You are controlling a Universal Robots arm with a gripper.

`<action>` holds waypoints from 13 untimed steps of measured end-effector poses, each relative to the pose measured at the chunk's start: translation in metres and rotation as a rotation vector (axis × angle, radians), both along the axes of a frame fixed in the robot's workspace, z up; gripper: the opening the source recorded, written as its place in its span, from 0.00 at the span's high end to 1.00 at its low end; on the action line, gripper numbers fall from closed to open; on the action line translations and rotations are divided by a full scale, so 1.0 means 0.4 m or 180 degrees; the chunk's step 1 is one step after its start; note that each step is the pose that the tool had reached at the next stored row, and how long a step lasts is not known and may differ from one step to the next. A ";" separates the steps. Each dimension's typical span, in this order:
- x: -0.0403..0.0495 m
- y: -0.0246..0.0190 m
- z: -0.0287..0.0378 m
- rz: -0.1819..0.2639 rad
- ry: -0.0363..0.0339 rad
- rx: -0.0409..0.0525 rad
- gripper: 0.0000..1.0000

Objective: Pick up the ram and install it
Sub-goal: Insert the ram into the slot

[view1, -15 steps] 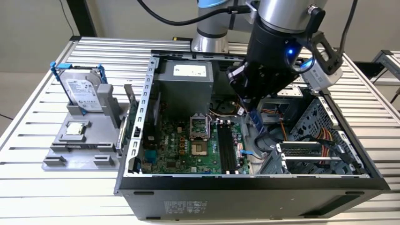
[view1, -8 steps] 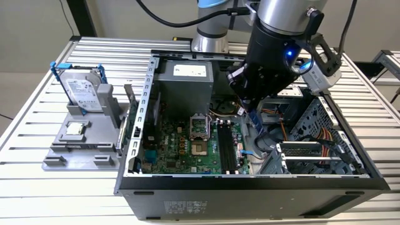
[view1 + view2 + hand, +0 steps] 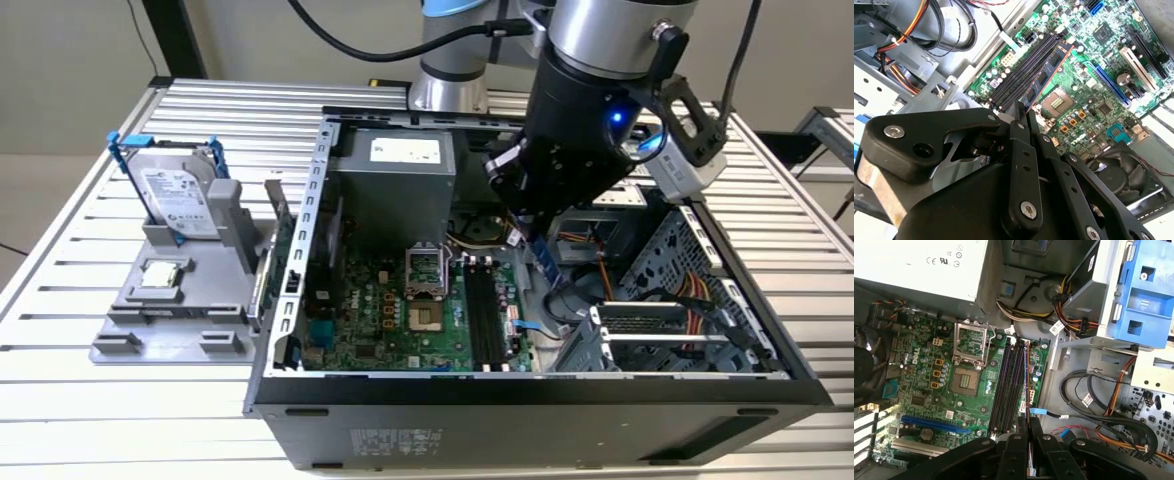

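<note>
Tool clamped on the ram, gripping its long top edge so the stick hangs edge-down over the black memory slots of the motherboard inside the open PC case. Lined up along the slots, not seated.

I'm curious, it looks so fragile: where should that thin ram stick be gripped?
By the long top edge of the ram, from above, pinching its two flat faces. It is a thin board standing on edge over the black slots, and the end effector holds it that way now.
</note>
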State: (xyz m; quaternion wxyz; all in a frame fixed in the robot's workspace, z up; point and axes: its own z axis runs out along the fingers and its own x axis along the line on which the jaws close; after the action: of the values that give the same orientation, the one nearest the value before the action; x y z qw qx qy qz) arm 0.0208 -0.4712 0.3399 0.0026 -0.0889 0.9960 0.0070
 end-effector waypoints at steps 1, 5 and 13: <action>0.000 0.000 -0.001 0.0000 0.0000 0.0000 1.00; 0.000 0.000 -0.003 0.0000 0.0000 -0.0001 1.00; 0.000 0.000 -0.008 0.0000 0.0000 -0.0001 1.00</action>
State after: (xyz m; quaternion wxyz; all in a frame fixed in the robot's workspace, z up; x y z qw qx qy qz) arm 0.0209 -0.4712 0.3368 0.0026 -0.0889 0.9960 0.0068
